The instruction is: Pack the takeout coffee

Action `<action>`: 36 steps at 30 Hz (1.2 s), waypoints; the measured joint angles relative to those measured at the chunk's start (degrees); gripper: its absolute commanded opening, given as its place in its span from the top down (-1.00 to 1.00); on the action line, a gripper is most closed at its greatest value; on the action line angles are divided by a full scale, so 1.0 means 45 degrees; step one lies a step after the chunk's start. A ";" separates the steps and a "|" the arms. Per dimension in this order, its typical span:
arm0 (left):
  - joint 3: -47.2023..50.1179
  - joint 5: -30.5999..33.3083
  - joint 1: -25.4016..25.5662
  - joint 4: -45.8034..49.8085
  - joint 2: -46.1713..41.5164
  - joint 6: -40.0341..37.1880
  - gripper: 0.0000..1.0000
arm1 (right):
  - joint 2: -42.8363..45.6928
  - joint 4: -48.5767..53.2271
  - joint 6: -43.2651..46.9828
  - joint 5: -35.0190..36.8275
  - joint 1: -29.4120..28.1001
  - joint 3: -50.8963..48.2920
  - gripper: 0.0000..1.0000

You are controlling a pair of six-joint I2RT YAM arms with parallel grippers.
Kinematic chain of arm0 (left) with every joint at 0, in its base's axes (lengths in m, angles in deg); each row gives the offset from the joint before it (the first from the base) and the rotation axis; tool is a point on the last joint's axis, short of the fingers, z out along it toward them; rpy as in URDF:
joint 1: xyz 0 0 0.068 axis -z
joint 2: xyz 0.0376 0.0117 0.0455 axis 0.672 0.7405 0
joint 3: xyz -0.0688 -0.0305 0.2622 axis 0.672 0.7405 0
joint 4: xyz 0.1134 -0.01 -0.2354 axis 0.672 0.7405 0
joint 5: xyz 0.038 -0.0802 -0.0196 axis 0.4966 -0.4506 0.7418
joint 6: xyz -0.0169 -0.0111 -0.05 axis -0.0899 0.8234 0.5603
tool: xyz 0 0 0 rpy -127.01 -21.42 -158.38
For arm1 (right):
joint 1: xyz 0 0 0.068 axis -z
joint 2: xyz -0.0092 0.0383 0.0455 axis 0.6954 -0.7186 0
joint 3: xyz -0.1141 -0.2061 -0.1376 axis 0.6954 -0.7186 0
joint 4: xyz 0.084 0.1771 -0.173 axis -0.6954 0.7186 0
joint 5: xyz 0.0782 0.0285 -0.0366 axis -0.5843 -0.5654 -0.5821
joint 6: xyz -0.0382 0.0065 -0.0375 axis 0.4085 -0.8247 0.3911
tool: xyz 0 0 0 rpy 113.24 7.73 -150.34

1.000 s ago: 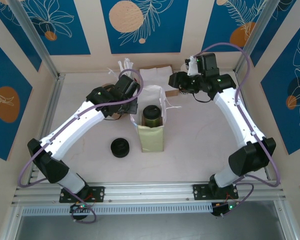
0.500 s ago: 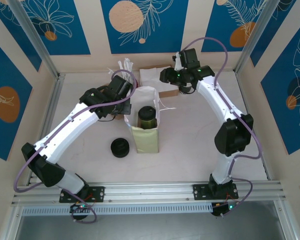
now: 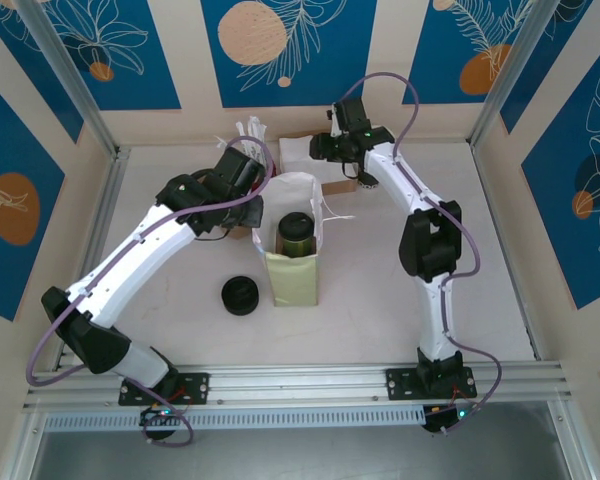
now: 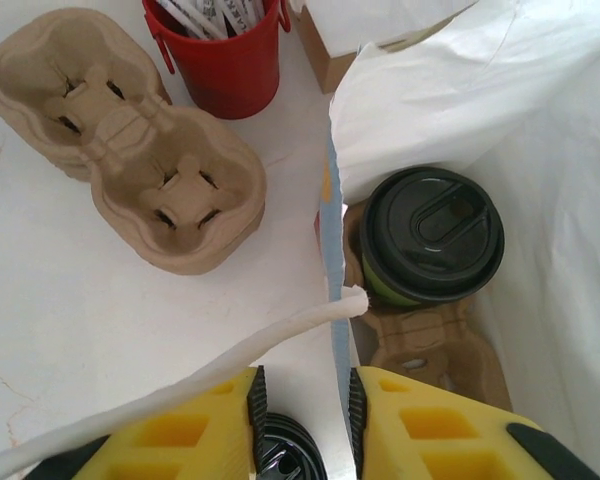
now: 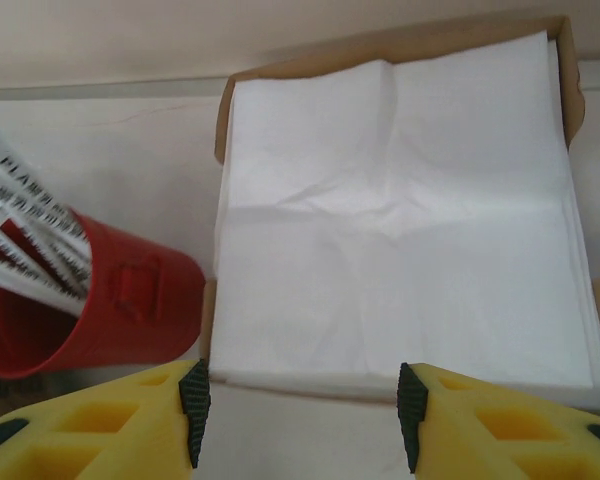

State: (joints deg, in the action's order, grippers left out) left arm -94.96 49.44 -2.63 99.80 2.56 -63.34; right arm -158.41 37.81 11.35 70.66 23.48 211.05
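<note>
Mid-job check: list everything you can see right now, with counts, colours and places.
takeout coffee: one, black lid, inside the bag.
bag: one, white, table centre.
pulp carriers: brown, on the table left of the bag; count unclear.
bucket: one, red, holding sachets, behind the carriers.
napkins: white stack, in a cardboard box at the back.
lids: one black pile, near-left of the bag.
left gripper: jaws slightly apart at the bag's edge.
right gripper: open, over the napkins.
</note>
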 measured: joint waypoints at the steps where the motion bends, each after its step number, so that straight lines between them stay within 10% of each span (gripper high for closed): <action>1: -0.0068 0.0000 0.0000 0.0005 0.0000 -0.0005 0.27 | -0.0243 -0.0005 0.0083 0.0136 -0.0024 0.0253 -0.12; 36: -0.1345 -0.0831 -0.0015 -0.0777 -0.0656 -0.0675 0.01 | -0.6290 0.0029 0.2511 0.2545 -0.0432 0.5600 -0.46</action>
State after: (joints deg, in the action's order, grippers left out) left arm -101.01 45.70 -2.69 96.30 -0.39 -66.38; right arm -186.71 37.94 22.65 82.12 21.53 236.25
